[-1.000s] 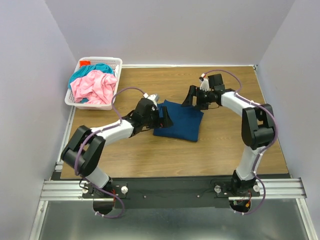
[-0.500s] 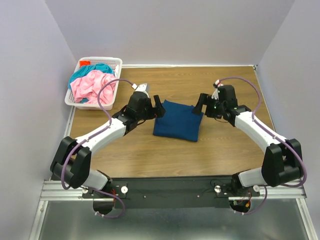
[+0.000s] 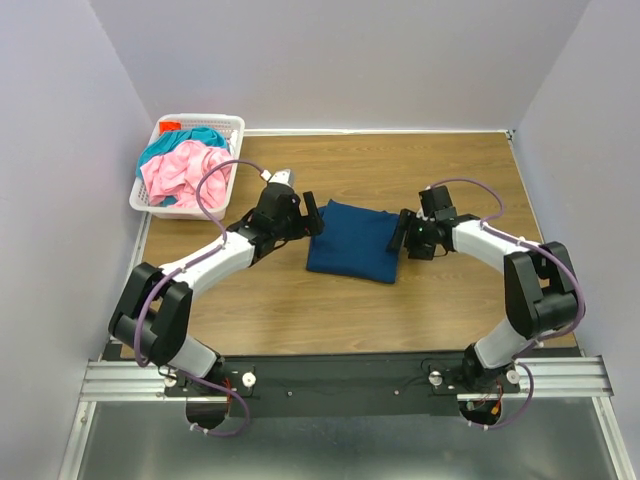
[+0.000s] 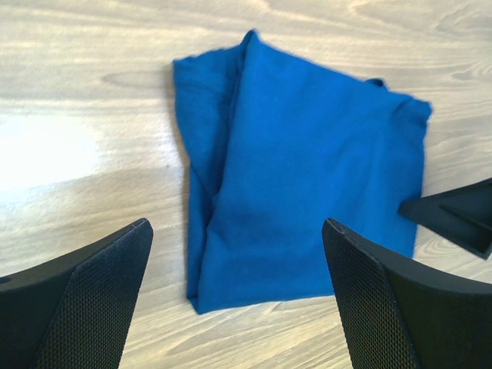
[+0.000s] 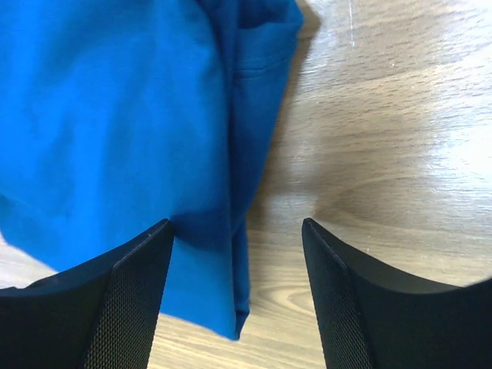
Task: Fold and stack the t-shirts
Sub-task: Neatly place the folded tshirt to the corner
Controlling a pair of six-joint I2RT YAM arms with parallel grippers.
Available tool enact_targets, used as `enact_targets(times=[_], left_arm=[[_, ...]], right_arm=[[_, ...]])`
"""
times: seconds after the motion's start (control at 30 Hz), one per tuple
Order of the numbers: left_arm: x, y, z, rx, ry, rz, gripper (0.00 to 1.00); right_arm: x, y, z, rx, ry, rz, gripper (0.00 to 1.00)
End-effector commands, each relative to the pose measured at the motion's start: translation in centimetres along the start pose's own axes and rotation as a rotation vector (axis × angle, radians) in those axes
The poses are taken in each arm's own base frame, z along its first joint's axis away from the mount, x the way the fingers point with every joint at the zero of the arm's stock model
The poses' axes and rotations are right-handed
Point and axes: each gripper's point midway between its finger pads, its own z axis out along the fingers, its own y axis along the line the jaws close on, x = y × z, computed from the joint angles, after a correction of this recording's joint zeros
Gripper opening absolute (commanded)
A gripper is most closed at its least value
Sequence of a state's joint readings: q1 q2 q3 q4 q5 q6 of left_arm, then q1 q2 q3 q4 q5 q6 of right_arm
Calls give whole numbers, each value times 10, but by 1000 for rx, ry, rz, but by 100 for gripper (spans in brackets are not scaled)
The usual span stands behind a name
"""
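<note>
While the folded dark blue t-shirt (image 3: 355, 240) lies flat on the table (image 3: 460, 170), the left gripper (image 3: 312, 213) waits wide open beside its left edge. The right gripper (image 3: 398, 232) (fingers apart, holding nothing) hangs at its right edge. The pink t-shirt (image 3: 185, 175) and teal t-shirt (image 3: 200, 135) sit bunched in the basket (image 3: 215, 120).

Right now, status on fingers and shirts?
Left fingers open beside blue tee, folded flat. Right fingers open astride its edge. Pink tee, teal tee in basket. Nothing blocking.
</note>
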State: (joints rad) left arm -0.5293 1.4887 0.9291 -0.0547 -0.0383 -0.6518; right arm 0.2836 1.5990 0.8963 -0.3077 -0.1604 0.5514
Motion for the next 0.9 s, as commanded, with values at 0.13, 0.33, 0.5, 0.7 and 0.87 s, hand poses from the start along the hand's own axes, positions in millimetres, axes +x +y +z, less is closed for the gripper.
enact_targets(times=[0.13, 0.33, 0.5, 0.7, 0.87], left_arm=[[4, 26, -7, -71, -12, -9, 98], [1, 29, -13, -68, -20, -10, 98], [-11, 41, -23, -116, -67, -9, 98], [-28, 60, -31, -170, -115, -30, 98], [-44, 83, -38, -218, -159, -50, 98]], right_arm=[[3, 2, 26, 30, 25, -39, 57], [0, -1, 56, 106, 43, -120, 35], [-32, 4, 65, 126, -10, -257, 14], [-102, -17, 45, 361, -159, -512, 1], [-162, -41, 33, 521, -225, -576, 1]])
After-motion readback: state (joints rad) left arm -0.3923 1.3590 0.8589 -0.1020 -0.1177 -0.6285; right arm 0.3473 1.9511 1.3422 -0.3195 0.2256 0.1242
